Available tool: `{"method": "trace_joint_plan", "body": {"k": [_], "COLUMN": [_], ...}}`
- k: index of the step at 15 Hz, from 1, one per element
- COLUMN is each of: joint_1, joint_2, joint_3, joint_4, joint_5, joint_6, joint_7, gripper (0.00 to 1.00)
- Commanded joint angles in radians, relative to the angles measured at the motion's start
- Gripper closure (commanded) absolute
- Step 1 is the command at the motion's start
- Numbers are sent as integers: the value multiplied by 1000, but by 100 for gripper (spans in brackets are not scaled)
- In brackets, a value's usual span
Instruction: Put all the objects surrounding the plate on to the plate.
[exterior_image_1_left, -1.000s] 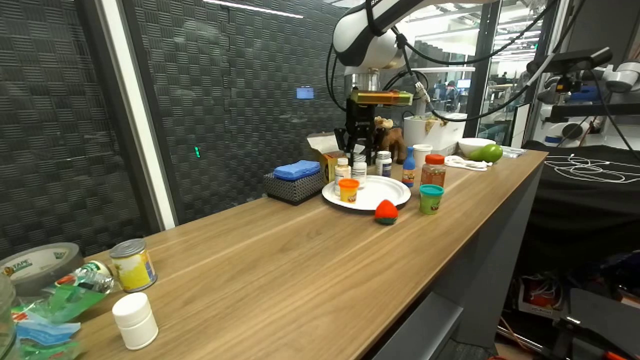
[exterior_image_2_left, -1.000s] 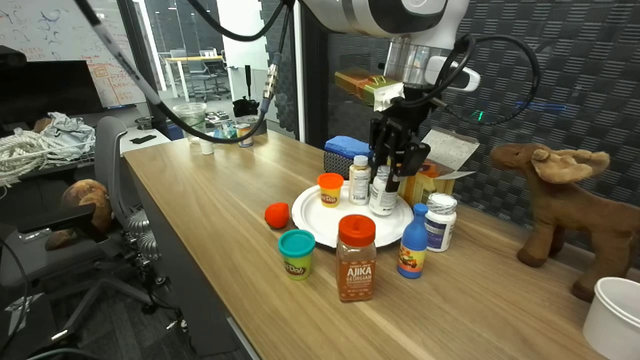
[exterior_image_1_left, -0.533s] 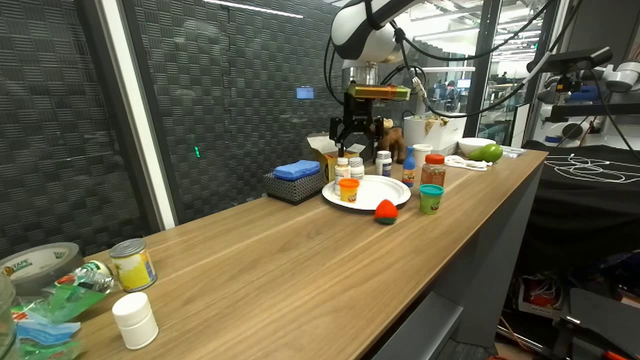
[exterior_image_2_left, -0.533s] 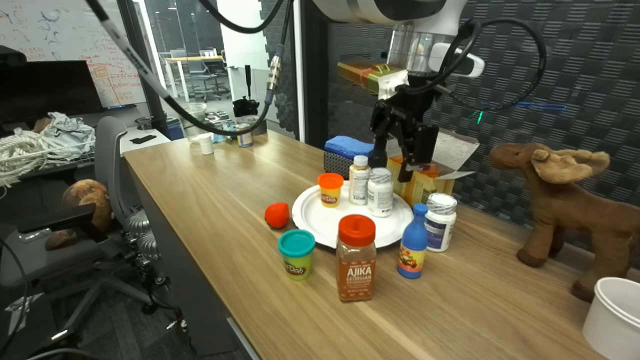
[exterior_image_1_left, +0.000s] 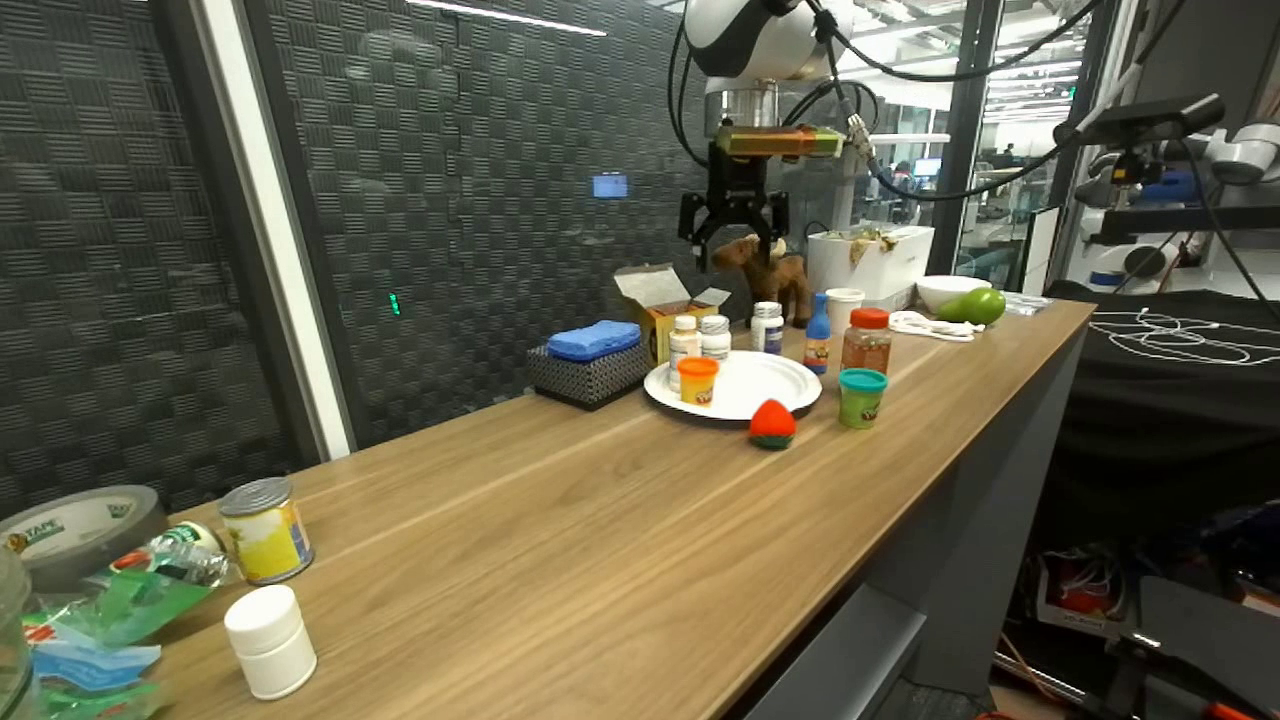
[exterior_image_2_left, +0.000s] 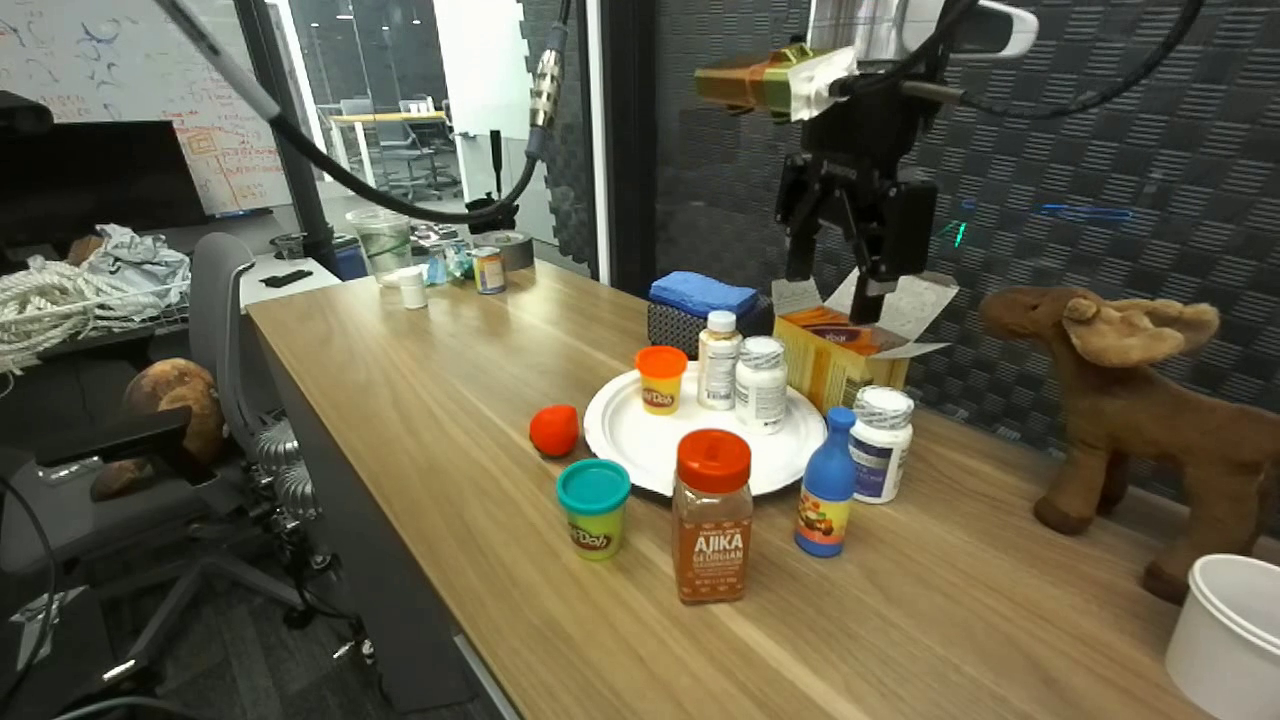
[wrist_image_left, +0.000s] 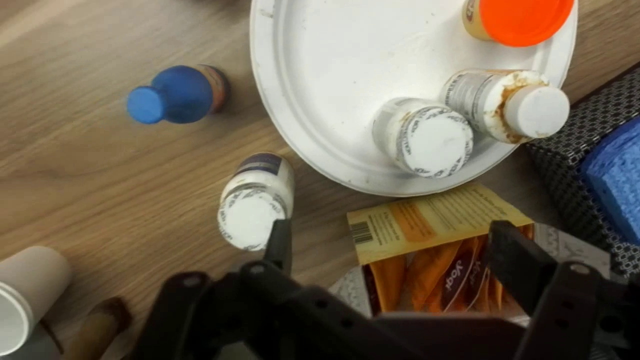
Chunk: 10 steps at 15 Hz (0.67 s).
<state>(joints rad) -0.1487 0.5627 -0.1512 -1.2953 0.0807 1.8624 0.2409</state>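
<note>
Standing closest in an exterior view are a white paper cup (exterior_image_2_left: 1228, 640) and the Ajika seasoning jar (exterior_image_2_left: 712, 525), both on the table (exterior_image_2_left: 450, 400). Near the jar come the slim blue bottle (exterior_image_2_left: 827, 490), the green Play-Doh tub with a teal lid (exterior_image_2_left: 594, 508) and, just behind the blue bottle, a white bottle with a purple label (exterior_image_2_left: 880, 445). A red strawberry-shaped piece (exterior_image_2_left: 555, 431) rests just outside the white plate (exterior_image_2_left: 632, 440); all these lie as they did a second ago. On the plate stand a white bottle with a patterned cap (exterior_image_2_left: 762, 385), the yellow Play-Doh tub with an orange lid (exterior_image_2_left: 660, 380) and a narrower white-capped bottle (exterior_image_2_left: 718, 362). A second ago the pincer (exterior_image_2_left: 834, 291) was down at the first of these; now that bottle stands free, and the pincer has risen, its fingers spread wide and holding nothing, to hang above and near the Yogi tea box (exterior_image_2_left: 828, 360). Beyond the plate, a blue cloth (exterior_image_2_left: 700, 293) lies on a dark woven box (exterior_image_2_left: 672, 327). Well apart, a white jar (exterior_image_2_left: 413, 290) and a tin can (exterior_image_2_left: 489, 271) stand toward the table's far end.
</note>
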Motion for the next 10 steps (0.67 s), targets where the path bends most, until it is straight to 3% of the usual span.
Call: {"method": "trace_joint_plan", "body": {"k": [1,10], "joint_1": [-5,-63], "joint_2": [-38,14], "joint_3": [-23,-20], "joint_4": [-31,-21], "joint_5": [-46,-34], "joint_6": [-1,-19], "joint_7": [16,-49], "gripper": [0,0]}}
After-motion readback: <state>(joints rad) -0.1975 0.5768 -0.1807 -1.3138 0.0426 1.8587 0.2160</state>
